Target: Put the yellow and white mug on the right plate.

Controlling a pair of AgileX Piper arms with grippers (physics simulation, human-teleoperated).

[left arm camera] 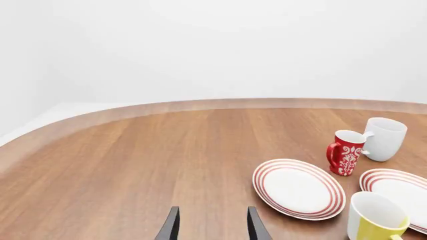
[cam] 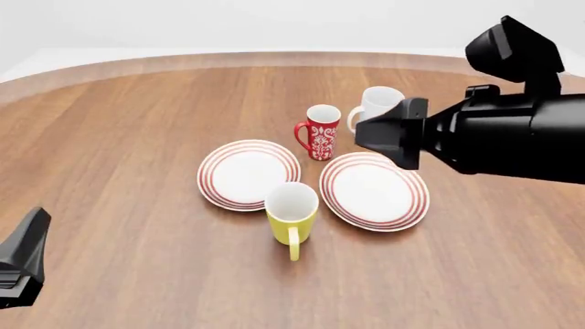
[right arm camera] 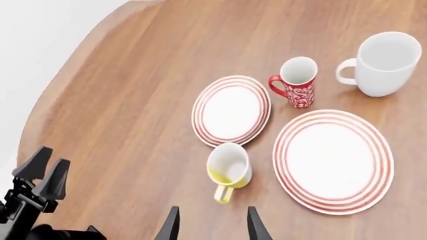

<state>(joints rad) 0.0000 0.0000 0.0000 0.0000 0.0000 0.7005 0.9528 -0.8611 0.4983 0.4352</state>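
The yellow and white mug (cam: 292, 212) stands upright on the table, just in front of the gap between the two plates, its handle turned toward the near edge. It also shows as mug (right arm camera: 229, 170) and mug (left arm camera: 373, 220). The right plate (cam: 374, 190), also plate (right arm camera: 333, 160), is white with red rings and bare. My right gripper (right arm camera: 212, 225) hangs open high above the table, short of the mug, with nothing between its fingers. My left gripper (left arm camera: 212, 225) is open and empty, low at the near left, far from the mug.
The look-alike left plate (cam: 249, 173) lies beside the right one. A red patterned mug (cam: 320, 131) and a larger white mug (cam: 377, 106) stand behind the plates. The bulky right arm (cam: 494, 137) hangs over the table's right side.
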